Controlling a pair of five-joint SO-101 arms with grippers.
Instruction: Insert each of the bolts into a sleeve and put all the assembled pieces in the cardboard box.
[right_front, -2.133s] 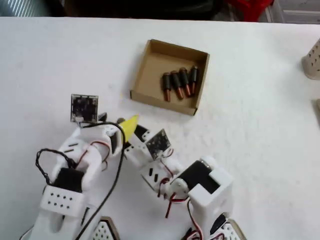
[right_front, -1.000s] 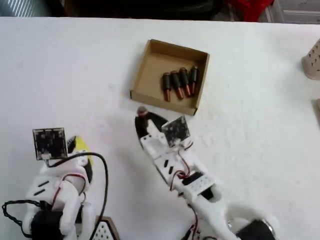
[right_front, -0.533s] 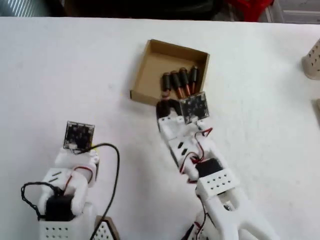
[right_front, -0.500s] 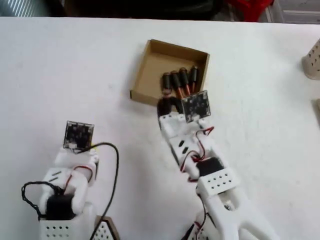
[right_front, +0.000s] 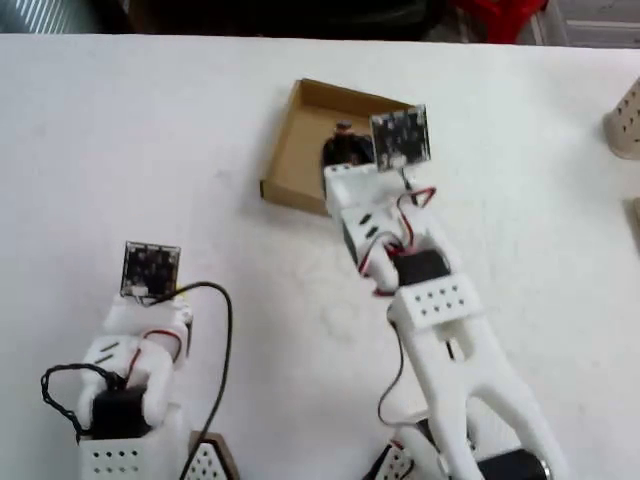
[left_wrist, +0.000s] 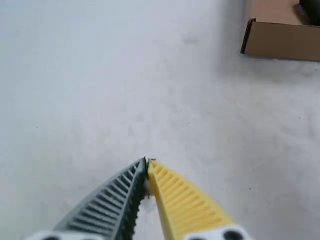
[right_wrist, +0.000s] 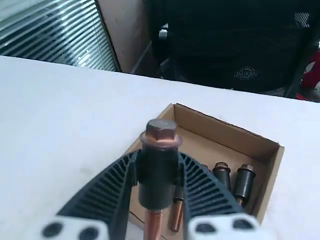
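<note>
The right hand is clamping a sleeved bolt upright over the cardboard box, likely to drop it beside the finished pieces lying inside. The left hand is hovering closed and empty above the tabletop, well apart, leaving the box free.

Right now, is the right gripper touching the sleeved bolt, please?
Touching. The right wrist view shows the right gripper clamping the sleeved bolt from both sides.

A copper bolt, hex head up, is seated in a black sleeve and clamped upright between the fingers of the right gripper. Beyond the fingertips, sleeved bolts are laid side by side in the open cardboard box.
</note>
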